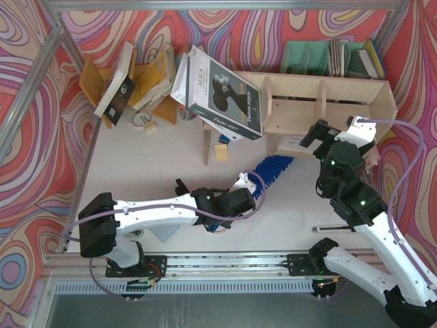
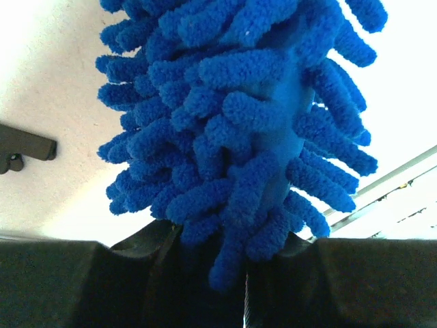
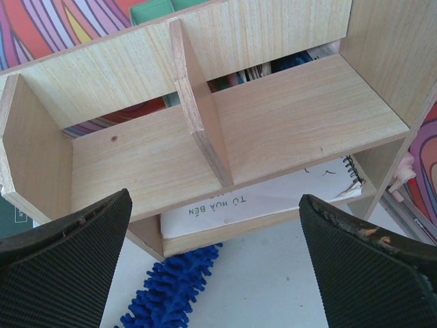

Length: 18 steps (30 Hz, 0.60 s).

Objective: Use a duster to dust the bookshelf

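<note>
At the far left corner of the table (image 1: 171, 147), an orange-yellow book rack (image 1: 92, 78) is holding several leaning books. To its right, a black-and-white box (image 1: 222, 96) is lying tilted against the left end of the bookshelf (image 1: 341, 102).

Near the middle of the table, the left gripper (image 1: 249, 190) is clamping its jaws on the handle end of the duster (image 1: 274, 167). In the left wrist view, the blue fluffy head (image 2: 239, 123) is emerging from between the two black fingers (image 2: 68, 287). The duster is pointing toward the far right. Its tip is lying just in front of the lower front edge of the bookshelf. The pictures do not show whether the tip is touching the wood.

The bookshelf is standing along the far right edge of the table. In the right wrist view, an upright divider (image 3: 198, 116) is splitting its upper level into two compartments, and a spiral-bound notebook (image 3: 273, 198) is lying on the lower shelf. The duster tip (image 3: 171, 290) is showing below it.

The right gripper (image 1: 315, 133) is hovering in front of the bookshelf with its jaws spread wide, gripping nothing. Behind the bookshelf, a teal-green file organiser (image 1: 307, 58) is standing at the far right corner.
</note>
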Each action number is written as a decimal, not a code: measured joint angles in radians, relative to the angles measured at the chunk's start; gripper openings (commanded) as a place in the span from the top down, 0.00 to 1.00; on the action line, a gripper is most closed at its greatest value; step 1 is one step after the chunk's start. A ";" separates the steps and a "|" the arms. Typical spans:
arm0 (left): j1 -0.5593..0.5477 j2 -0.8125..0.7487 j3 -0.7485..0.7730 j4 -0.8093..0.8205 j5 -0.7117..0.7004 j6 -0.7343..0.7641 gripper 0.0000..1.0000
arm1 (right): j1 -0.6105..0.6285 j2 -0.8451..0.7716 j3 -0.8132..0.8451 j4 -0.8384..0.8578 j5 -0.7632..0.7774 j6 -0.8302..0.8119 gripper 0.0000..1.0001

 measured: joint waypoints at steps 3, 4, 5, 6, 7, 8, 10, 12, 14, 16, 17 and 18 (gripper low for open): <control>-0.003 -0.003 -0.026 0.015 -0.004 -0.016 1.00 | 0.000 0.000 0.000 0.000 0.000 0.000 0.01; -0.005 -0.005 -0.031 0.021 -0.009 -0.022 1.00 | 0.000 0.000 0.000 0.000 0.000 0.000 0.01; -0.006 -0.010 -0.038 0.026 -0.012 -0.026 1.00 | 0.000 0.000 0.000 0.000 0.000 0.000 0.01; -0.006 -0.016 -0.044 0.032 -0.015 -0.029 1.00 | 0.000 0.000 0.000 0.000 0.000 0.000 0.01; -0.006 -0.024 -0.051 0.035 -0.017 -0.030 1.00 | 0.000 0.000 0.000 0.000 0.000 0.000 0.01; -0.006 -0.031 -0.056 0.036 -0.018 -0.031 1.00 | 0.000 0.000 0.000 0.000 0.000 0.000 0.01; -0.006 -0.040 -0.062 0.037 -0.017 -0.033 1.00 | 0.000 0.000 0.000 0.000 0.000 0.001 0.01; -0.006 -0.042 -0.063 0.040 -0.009 -0.034 1.00 | 0.000 0.000 0.000 0.000 -0.003 0.005 0.01; -0.005 -0.033 -0.060 0.042 0.005 -0.036 1.00 | 0.000 0.000 0.000 0.000 -0.004 0.011 0.01; -0.005 -0.002 -0.039 0.035 0.016 -0.036 1.00 | 0.000 0.002 0.000 -0.001 -0.004 0.012 0.01; -0.005 0.023 -0.022 0.034 0.017 -0.036 1.00 | 0.000 0.003 0.000 -0.001 -0.004 0.012 0.01; -0.003 0.051 -0.004 0.034 0.018 -0.036 1.00 | 0.000 0.003 0.000 -0.001 -0.004 0.012 0.01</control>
